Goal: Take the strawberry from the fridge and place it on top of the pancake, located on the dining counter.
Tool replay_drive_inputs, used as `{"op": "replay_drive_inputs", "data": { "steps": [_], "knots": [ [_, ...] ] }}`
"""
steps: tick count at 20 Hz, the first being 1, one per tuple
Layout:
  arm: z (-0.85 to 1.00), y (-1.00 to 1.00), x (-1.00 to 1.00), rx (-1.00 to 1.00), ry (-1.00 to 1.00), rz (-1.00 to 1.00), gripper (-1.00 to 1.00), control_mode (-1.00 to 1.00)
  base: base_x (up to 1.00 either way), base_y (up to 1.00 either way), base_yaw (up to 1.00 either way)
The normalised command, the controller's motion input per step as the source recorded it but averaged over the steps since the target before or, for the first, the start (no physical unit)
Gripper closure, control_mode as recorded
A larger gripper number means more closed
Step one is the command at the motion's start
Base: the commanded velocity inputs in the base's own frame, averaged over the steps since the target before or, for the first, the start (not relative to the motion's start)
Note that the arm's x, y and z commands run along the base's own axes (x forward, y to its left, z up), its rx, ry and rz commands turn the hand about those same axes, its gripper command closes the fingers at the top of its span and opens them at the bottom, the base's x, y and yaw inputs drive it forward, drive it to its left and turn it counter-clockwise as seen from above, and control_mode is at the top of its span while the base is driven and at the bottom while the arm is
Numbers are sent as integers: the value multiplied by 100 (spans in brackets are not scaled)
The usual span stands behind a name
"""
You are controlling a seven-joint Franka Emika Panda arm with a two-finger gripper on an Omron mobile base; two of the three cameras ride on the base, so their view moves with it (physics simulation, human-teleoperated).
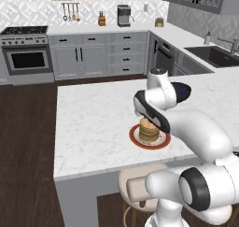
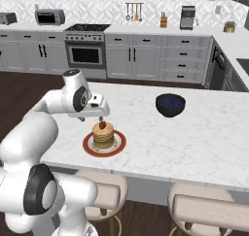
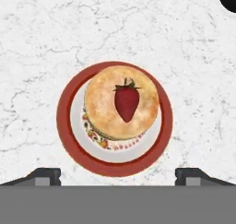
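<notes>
A red strawberry (image 3: 126,102) lies on top of the pancake (image 3: 103,110), a small tan stack on a white plate with a red rim (image 3: 64,121). The plate rests near the front edge of the white marble dining counter (image 2: 194,138). My gripper (image 3: 118,174) hovers open above and just to one side of the stack, fingers spread wide and touching nothing. From the right, the strawberry (image 2: 102,125) sits just below the gripper (image 2: 92,118) on the pancake (image 2: 103,137). From the left, my forearm partly covers the pancake (image 1: 148,132). The fridge is out of view.
A dark bowl (image 2: 170,105) of blueberries stands on the counter to the right of the plate. Beige stools (image 2: 102,193) are tucked under the counter's near edge. Wall cabinets, an oven (image 2: 86,53) and a sink (image 1: 217,55) line the back.
</notes>
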Motion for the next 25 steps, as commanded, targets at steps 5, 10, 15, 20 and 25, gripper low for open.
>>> {"op": "replay_drive_inputs", "data": {
  "steps": [5,10,15,20,25],
  "knots": [
    [13,63,-100,-3,0,0,-100,-100,0,0,0],
    [2,80,-100,-4,0,0,-100,-100,0,0,0],
    [0,71,-100,-5,0,1,-100,-100,0,0,0],
    [0,52,-100,-6,-1,4,-100,-100,0,0,0],
    [0,49,-66,-18,0,6,-100,-100,0,0,0]
  ]
}}
